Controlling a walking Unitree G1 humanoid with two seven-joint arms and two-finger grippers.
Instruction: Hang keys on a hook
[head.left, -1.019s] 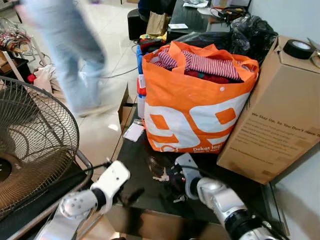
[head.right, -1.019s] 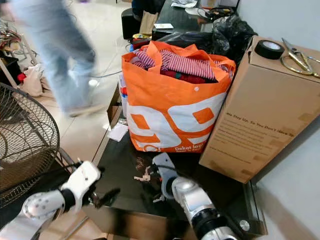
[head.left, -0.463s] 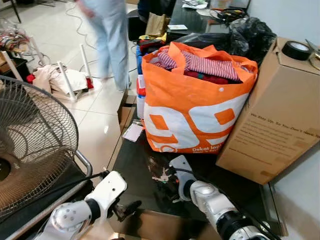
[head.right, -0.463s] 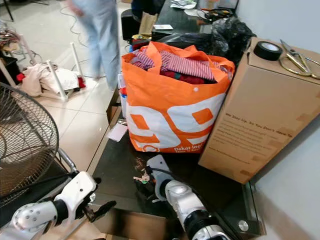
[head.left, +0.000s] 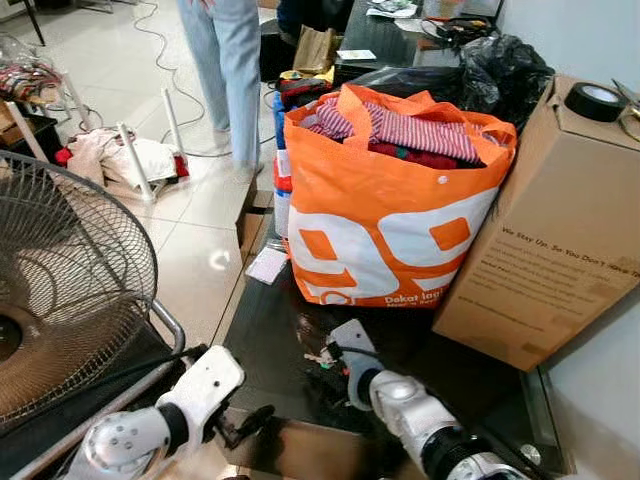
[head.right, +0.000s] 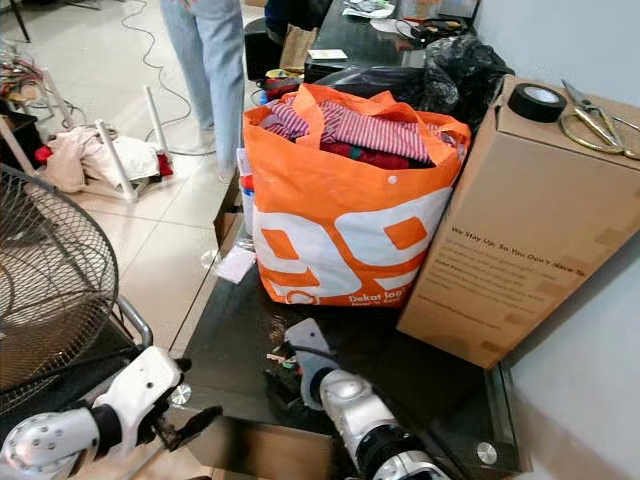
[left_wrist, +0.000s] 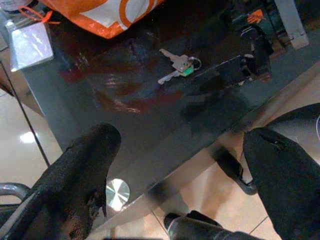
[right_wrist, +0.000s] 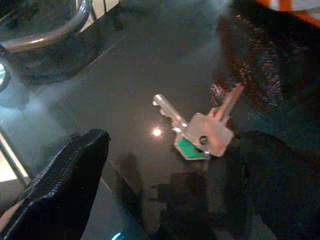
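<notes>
- While the right gripper (right_wrist: 165, 165) hovers, jaws spread, over the keys (right_wrist: 197, 127) at 12 o'clock, they lie flat.
- Closing carelessly could skid them across the glossy surface (left_wrist: 125, 130).
- Left gripper (left_wrist: 180, 170) jaws released.

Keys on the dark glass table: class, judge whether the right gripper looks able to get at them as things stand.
Probably yes. The right gripper hangs open just above the keys, which lie flat on the glass table with nothing over them. The orange bag stands behind, out of its way.
</notes>
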